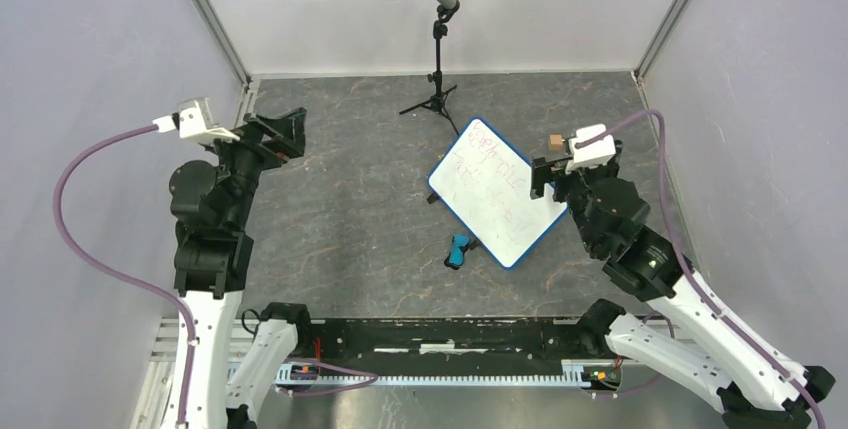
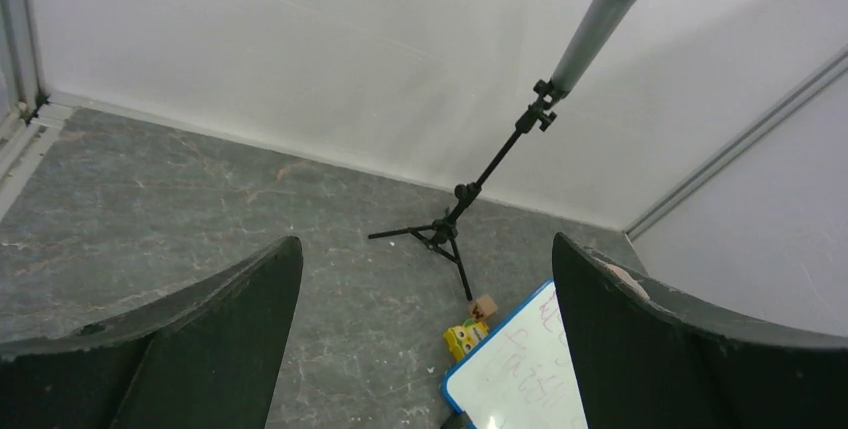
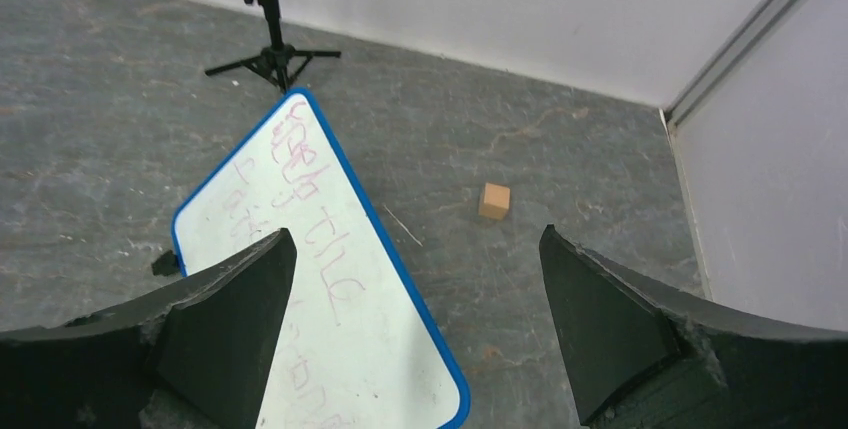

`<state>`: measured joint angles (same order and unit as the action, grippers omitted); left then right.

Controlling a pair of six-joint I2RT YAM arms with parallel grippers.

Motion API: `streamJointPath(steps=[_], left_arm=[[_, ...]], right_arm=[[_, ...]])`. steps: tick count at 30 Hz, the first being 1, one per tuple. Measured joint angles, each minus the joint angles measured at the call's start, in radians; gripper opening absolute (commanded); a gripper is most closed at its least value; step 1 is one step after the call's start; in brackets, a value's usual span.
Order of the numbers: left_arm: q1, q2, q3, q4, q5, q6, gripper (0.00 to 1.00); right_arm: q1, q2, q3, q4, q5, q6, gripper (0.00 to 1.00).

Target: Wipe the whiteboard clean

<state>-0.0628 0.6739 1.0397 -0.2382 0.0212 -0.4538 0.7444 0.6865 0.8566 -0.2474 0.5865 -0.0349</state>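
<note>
- Left gripper (image 1: 288,132), seen from above, is raised over the left part of the table (image 1: 350,209), well apart from everything. Its jaws are spread with nothing between them.
- Right gripper (image 1: 541,179) hangs at the right edge of the whiteboard (image 1: 493,192), also empty.
- Whiteboard lies cornerwise right of centre, with faint red writing across its face. An eraser (image 1: 460,250) lies just beside its near-left rim; whether they touch I cannot tell.
- A mic stand (image 1: 437,89) stands just beyond the board's far corner, and a cube (image 1: 553,141) sits near its right corner.
- Left wrist view: the fingers stand wide apart and hold nothing. Between them show the floor, the stand and a corner of the board, with a small yellow thing (image 2: 465,338) beside it.
- Right wrist view: the fingers are wide open and empty above the board. The writing is plain, and the cube lies on the floor to the right.
- Risks, as I judge them:
  - Neither gripper has the eraser. It lies tight to the rim, so a finger may catch the board and shove it.
  - The board looks unsecured, so wiping pressure could slide it into the stand or the cube.
</note>
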Motion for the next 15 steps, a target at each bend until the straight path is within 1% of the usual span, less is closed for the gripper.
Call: streamJointPath(steps=[5,9,12,15], left_arm=[[0.0,0.084,0.008,-0.026,0.083,0.01,1.0],[0.0,0.168,0.008,-0.079,0.14,0.031,1.0],[0.0,0.217,0.007,-0.127,0.159,0.035,1.0],[-0.011,0.227,-0.008,-0.142,0.164,0.039,1.0]], right_arm=[[0.0,0.058,0.0,-0.032,0.046,0.035,0.98],[0.0,0.113,0.01,-0.092,0.099,0.135,0.98],[-0.001,0.188,0.043,-0.148,0.09,0.201,0.98],[0.0,0.284,0.101,-0.203,0.033,0.259,0.98]])
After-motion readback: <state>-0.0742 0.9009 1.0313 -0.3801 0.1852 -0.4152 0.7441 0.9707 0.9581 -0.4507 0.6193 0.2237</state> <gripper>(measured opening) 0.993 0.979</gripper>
